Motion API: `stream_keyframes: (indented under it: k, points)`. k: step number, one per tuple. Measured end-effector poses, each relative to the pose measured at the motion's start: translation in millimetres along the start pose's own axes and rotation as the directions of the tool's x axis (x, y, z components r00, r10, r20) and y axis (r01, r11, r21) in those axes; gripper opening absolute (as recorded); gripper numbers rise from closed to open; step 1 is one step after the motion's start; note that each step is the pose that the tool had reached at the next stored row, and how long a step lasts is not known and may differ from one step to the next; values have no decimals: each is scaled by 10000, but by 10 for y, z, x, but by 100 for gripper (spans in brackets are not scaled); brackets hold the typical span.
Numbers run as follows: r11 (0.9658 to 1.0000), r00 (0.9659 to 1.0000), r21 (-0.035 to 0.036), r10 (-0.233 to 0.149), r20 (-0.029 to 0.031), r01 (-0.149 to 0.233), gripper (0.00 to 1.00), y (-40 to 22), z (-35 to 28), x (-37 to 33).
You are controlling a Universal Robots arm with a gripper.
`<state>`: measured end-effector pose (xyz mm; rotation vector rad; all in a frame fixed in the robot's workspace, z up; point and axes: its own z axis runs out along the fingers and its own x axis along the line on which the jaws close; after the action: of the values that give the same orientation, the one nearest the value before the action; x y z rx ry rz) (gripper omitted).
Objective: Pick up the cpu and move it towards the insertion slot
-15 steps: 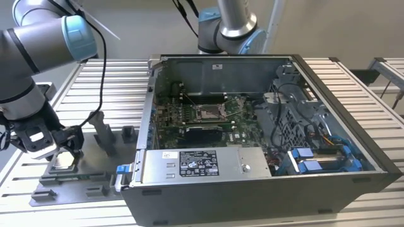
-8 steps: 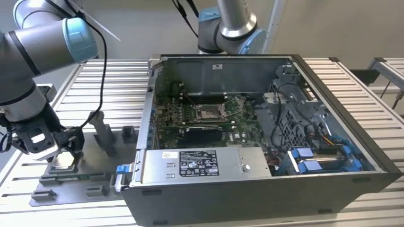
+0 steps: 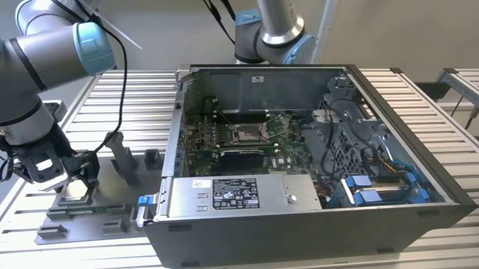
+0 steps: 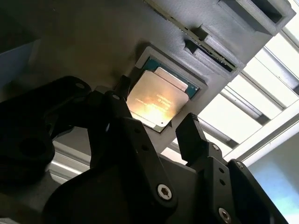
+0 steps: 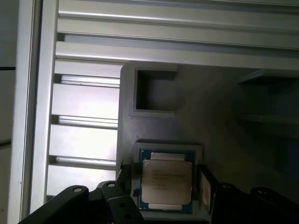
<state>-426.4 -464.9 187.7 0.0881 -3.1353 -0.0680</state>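
Observation:
The cpu is a thin square chip with a silvery top, lying flat in a recess of the grey fixture plate at the exterior view's left. My gripper hangs directly over it, open. In both wrist views the black fingers stand on either side of the cpu, with a small gap at each edge. The insertion slot, a shiny silver-framed socket on green board, lies inside the open computer case, well to the exterior view's right of my gripper.
The open computer case has tall walls around the board. A silver box with a white label sits along its near side. Upright grey fixture blocks stand between my gripper and the case. A second arm rises behind the case.

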Motion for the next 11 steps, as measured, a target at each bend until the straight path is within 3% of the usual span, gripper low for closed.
stream_keyframes:
  k: [11]
  points:
    - [10000,10000,2,17,2,-17,100,-4,29,-1]
